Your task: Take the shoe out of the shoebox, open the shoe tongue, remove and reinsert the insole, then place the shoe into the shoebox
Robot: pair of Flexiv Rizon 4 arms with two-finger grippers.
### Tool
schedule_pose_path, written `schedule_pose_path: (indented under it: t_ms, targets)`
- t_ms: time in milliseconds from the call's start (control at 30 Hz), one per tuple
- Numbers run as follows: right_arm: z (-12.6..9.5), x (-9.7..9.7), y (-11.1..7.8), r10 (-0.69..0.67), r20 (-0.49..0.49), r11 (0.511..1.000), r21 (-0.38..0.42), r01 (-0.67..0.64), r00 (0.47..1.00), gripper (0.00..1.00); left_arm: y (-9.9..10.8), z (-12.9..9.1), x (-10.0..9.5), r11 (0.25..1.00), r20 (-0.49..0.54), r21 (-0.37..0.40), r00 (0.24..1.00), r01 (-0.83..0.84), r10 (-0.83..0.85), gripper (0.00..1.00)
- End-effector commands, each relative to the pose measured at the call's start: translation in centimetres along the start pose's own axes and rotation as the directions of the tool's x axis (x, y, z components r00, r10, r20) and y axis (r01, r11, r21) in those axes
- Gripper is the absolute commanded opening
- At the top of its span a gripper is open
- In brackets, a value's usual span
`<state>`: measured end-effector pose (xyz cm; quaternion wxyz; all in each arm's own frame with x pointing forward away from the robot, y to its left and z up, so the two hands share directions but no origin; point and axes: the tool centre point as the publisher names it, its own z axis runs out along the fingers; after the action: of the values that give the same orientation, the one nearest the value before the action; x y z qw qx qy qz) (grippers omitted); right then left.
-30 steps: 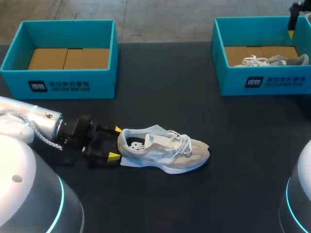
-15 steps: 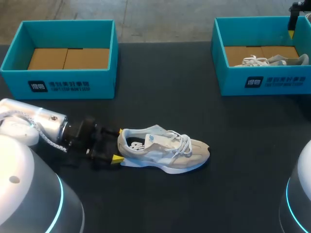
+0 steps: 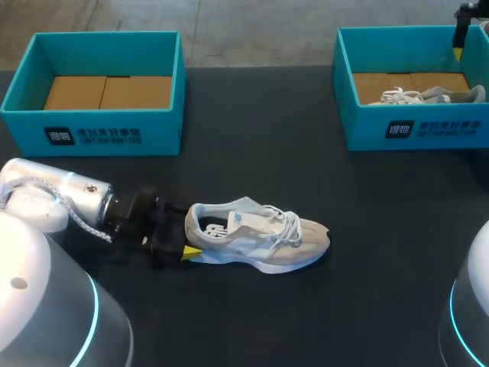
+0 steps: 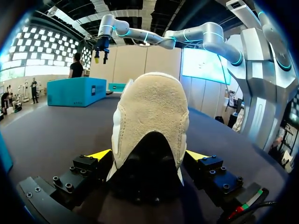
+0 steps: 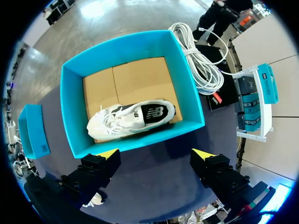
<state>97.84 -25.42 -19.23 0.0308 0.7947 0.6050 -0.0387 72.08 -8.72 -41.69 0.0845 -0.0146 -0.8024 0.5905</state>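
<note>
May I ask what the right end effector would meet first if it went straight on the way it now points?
Likely the white shoe lying in the teal shoebox: the right end effector hangs open above the box, pointing down into it. Depth is unclear, so it might meet the box's near wall.

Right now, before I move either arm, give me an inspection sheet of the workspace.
Surface: dark table, flat.
Job's things: shoe upright on the table; left shoebox empty; right shoebox holds a second shoe.
Clutter: nothing seen.
Grippers: left gripper at the shoe's heel, grip unclear; right gripper open, empty, above the right shoebox.
Cables: white cable along the wrist behind the left gripper.
Surroundings: nothing seen over the table.
</note>
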Motion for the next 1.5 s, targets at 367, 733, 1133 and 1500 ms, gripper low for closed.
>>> schedule_pose_path:
  t_ms: [367,733,1133,1500]
  targets:
    - [0.0,0.0,0.0,0.001,0.001,1.0,0.0,-0.001,1.0,1.0,0.0,1.2,-0.6,1.0,0.007,0.019,1.0,0.004,-0.004,1.0]
    - [0.0,0.0,0.0,0.001,0.001,1.0,0.0,-0.001,1.0,1.0,-0.2,2.3,-0.8,0.999,-0.011,0.032,1.0,0.01,-0.01,1.0]
    - [0.0,0.0,0.0,0.001,0.001,1.0,0.0,-0.001,1.0,1.0,-0.3,2.8,-1.1,0.999,-0.019,0.041,1.0,0.012,-0.012,1.0]
    - [0.0,0.0,0.0,0.001,0.001,1.0,0.0,-0.001,1.0,1.0,-0.2,3.1,-1.4,0.999,-0.034,0.031,0.999,0.009,-0.008,0.25]
